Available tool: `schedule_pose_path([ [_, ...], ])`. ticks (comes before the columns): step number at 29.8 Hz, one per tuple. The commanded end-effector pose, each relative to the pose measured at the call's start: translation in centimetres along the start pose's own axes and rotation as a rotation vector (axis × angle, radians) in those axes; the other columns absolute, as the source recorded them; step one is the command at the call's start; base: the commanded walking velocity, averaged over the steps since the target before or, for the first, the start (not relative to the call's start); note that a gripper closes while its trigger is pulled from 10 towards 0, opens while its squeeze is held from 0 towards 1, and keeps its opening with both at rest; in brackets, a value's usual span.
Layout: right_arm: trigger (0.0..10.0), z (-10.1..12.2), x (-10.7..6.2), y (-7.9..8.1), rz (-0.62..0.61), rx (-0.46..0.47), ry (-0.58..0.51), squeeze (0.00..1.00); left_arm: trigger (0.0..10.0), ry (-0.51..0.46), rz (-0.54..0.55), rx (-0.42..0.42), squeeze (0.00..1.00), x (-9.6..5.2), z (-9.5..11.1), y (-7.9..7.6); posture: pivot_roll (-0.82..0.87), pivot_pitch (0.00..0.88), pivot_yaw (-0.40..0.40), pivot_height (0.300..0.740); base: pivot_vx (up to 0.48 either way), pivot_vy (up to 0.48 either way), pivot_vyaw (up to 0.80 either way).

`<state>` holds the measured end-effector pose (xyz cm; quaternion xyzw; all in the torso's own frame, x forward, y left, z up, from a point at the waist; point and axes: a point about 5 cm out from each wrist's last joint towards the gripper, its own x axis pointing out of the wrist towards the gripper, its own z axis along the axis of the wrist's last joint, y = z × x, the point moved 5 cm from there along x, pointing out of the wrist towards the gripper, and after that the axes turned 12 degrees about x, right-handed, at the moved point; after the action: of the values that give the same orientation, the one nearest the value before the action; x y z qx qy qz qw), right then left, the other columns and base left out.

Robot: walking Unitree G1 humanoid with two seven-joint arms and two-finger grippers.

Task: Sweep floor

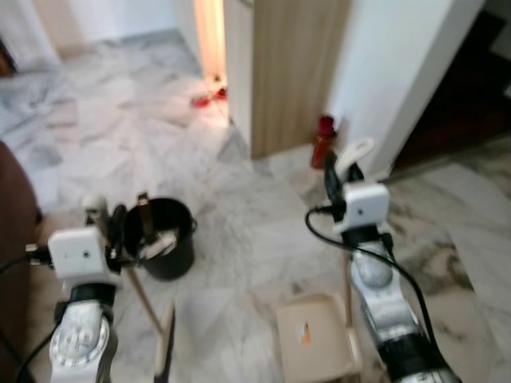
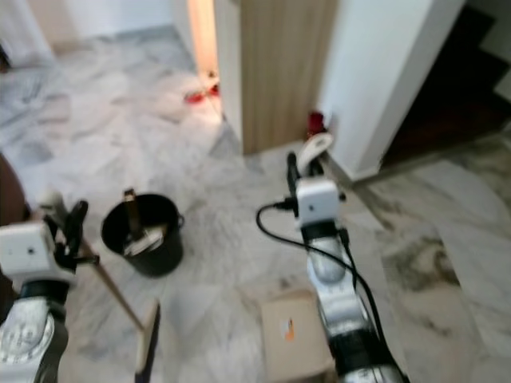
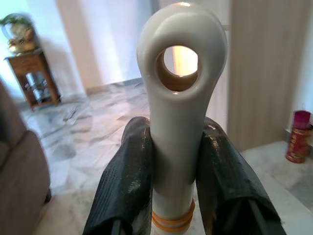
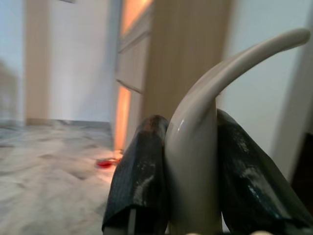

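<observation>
Slanting down to the floor, broom handle in left gripper.

Bright daylit rooms, soft and a little blurred throughout.

The head views were evenly lit but slightly smeared, so the marble floor lost its fine veining, and a warm orange glow burned out the narrow doorway beyond the wooden panel. A dark opening at the far right sat in deep shade. In the wrist views the pale broom handle was sharp and faintly glossy, while the curved dustpan handle and the room behind it were soft and out of focus.
</observation>
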<state>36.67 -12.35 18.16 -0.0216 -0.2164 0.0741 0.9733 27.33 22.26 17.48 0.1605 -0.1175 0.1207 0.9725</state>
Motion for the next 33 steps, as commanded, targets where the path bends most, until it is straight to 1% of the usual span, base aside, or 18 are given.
schedule_pose_path([
  [1, 10.0, 0.37, 0.10, -0.48, -0.006, -0.015, -0.013, 0.00, 10.0, -0.022, 0.000, -0.005, 0.00, 0.25, 0.63, -0.11, 0.05, 0.116, 0.025, 0.740, 0.000, 0.000, -0.80],
  [16, 10.0, 0.39, 0.13, -0.54, -0.013, -0.015, -0.014, 0.00, 10.0, -0.028, 0.000, -0.002, 0.00, 0.43, 0.75, -0.01, 0.04, 0.116, 0.028, 0.740, 0.000, 0.000, -0.80],
  [29, 10.0, 0.33, -0.01, -0.27, -0.005, -0.011, -0.014, 0.00, 10.0, -0.032, -0.001, 0.000, 0.00, 0.42, 0.80, -0.29, 0.03, 0.086, 0.024, 0.740, 0.000, 0.000, -0.80],
  [33, 10.0, 0.28, -0.09, -0.22, -0.004, -0.010, -0.013, 0.00, 10.0, -0.033, -0.008, 0.000, 0.00, 0.46, 0.83, -0.54, 0.03, 0.070, 0.028, 0.740, 0.000, -0.381, -0.80],
])
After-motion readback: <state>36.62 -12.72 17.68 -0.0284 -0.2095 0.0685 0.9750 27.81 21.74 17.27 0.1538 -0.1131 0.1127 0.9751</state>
